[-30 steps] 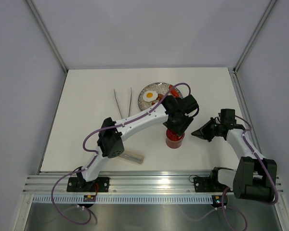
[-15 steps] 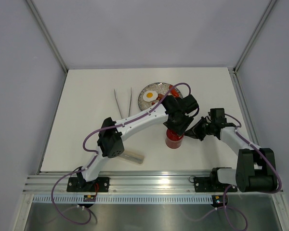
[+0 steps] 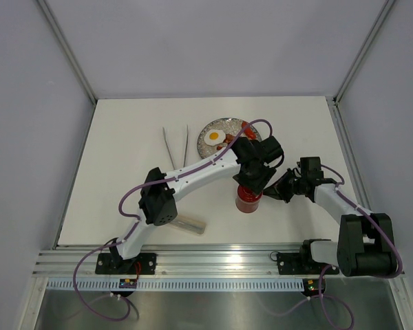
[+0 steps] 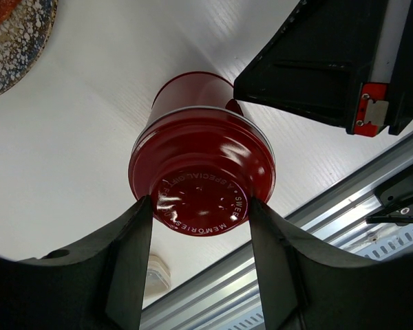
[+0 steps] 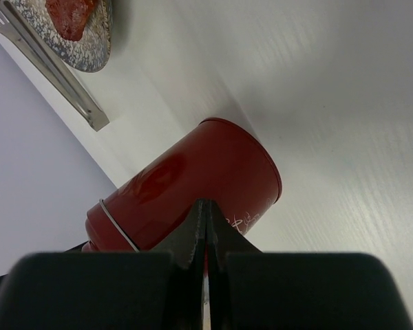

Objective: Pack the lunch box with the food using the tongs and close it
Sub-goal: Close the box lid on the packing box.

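Right of centre on the worktop (image 3: 124,172), toward its near edge, our lunch box (image 3: 248,200) stands upright. Our left gripper (image 4: 201,210), half spread, clasps its lid (image 4: 203,180); our right gripper (image 5: 205,223), pinched closed and empty, points at its wall. Tongs (image 3: 175,146) lie beside the plate (image 3: 208,127) farther back.

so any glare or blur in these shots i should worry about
left wrist view: white glare patch on the round red lid, raised lettering sharp, left claw dark and soft; right wrist view: shut right claw blurred up close, red cylindrical jar shows a dull sheen; top view: even light, faint shadows
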Controlling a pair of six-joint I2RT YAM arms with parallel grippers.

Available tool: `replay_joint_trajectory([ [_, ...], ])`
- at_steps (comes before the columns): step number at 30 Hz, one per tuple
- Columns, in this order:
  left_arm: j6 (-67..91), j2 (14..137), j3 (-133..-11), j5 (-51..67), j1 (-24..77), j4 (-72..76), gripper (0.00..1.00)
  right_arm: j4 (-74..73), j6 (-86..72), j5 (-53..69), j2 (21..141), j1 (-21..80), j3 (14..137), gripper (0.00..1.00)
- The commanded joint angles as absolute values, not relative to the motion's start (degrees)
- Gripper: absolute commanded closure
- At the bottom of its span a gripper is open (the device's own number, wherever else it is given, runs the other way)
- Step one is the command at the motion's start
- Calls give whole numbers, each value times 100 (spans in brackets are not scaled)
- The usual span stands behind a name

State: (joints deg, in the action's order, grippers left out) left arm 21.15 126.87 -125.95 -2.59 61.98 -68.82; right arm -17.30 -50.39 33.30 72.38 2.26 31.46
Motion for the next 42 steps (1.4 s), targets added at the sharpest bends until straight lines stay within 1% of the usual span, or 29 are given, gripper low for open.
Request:
replay_joint_trajectory([
  [1, 2083, 12603, -12472, -53, 6196, -6689, 97, -1547, -5106, 3586, 7181, 325, 3173, 100],
  [19, 2039, 12524, -12559, -88, 6196, -6794, 97, -1424, -5107, 3542, 7233, 492, 3059, 100],
  [42, 1837, 12841, -12779, -35, 6135, -7268, 97, -1380, -5071, 3358, 7225, 800, 2997, 100],
])
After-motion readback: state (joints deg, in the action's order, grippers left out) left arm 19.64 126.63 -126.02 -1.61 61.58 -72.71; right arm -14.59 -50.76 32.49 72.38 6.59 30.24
